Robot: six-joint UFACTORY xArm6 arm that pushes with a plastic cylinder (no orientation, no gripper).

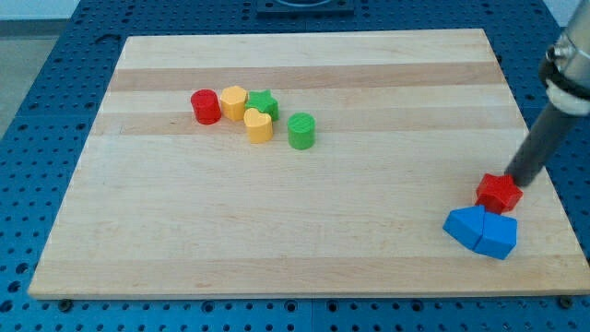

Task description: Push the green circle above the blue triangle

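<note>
The green circle (pixel 301 131) is a short cylinder standing in the upper middle of the wooden board (pixel 277 231). The blue triangle (pixel 467 227) lies near the view's bottom right, touching a second blue block (pixel 499 235) on its right. A red star (pixel 499 192) sits just above the blue pair. My tip (pixel 513 180) comes down at the red star's upper right edge, far to the right of the green circle.
Left of the green circle is a cluster: a red cylinder (pixel 205 106), a yellow hexagon (pixel 233 101), a green star (pixel 265 103) and a yellow heart-like block (pixel 259 124). The board's right edge is close to the blue blocks.
</note>
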